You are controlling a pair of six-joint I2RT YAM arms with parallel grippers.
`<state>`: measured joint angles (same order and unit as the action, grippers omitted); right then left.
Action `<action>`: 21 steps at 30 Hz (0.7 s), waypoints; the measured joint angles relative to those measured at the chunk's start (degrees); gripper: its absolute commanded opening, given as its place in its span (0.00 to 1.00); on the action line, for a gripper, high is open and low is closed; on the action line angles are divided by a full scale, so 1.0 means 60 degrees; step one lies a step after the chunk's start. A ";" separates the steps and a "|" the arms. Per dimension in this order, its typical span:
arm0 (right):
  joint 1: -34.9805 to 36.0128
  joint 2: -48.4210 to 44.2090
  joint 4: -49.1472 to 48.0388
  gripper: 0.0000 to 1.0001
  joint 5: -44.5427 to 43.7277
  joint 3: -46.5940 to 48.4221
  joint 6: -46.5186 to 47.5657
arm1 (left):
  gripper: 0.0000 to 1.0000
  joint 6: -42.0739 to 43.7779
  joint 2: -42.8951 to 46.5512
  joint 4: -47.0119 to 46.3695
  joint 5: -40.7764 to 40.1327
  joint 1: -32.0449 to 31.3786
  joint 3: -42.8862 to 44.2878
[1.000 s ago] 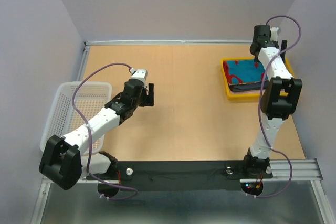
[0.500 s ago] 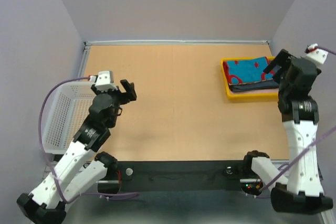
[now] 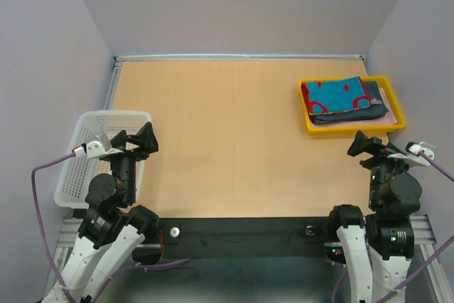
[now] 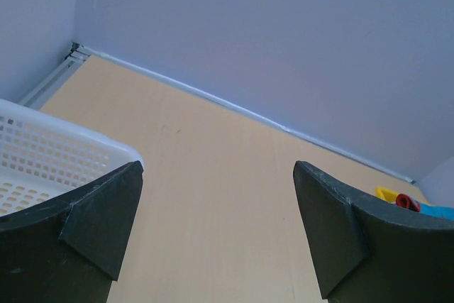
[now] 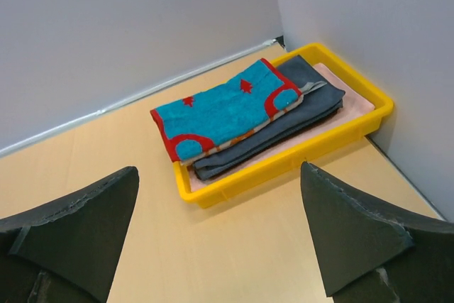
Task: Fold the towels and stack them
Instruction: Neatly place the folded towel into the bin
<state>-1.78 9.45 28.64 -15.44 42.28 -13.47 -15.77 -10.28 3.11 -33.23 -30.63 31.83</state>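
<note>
Towels (image 5: 241,115) lay folded in one stack inside the yellow tray (image 5: 284,168), at the far right of the table (image 3: 234,140). A blue towel with red patches (image 3: 339,95) was uppermost. Beneath it showed an orange-edged layer, then a dark navy one, then a pale pinkish layer whose nature could not be confirmed. The stack sat slightly askew to the tray walls, and its near edges were stepped rather than flush. No loose towel was visible in any view.

The right gripper (image 5: 220,239) stood near the tray, well apart from the stack, with its jaws spread wide and nothing between them. The left gripper (image 4: 220,232) was likewise wide open and holding nothing, beside the white mesh basket (image 3: 85,147) at the left edge.

Assessment: folding and stacking appeared complete, and the step in hand was judged to be parking clear of the work. Recommended practice was to keep both arms raised and away from the tray. Any squaring of the stack was best done by pressing down from above, since dragging an edge risked unfolding the top layer.
</note>
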 measured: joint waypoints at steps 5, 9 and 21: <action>0.0007 -0.0812 -0.0076 1.00 0.0240 -0.0809 0.0291 | 0.99 -0.0022 0.0000 0.0029 -0.0007 0.0000 -0.0124; 0.0084 -0.0903 -0.0135 1.00 0.0310 -0.1093 0.0335 | 0.99 0.0007 -0.0186 -0.0025 -0.0029 0.0000 -0.0124; 0.0189 -0.1027 -0.0149 1.00 0.0335 -0.1198 0.0437 | 0.99 0.0146 -0.0656 -0.0135 -0.0120 0.0000 -0.0186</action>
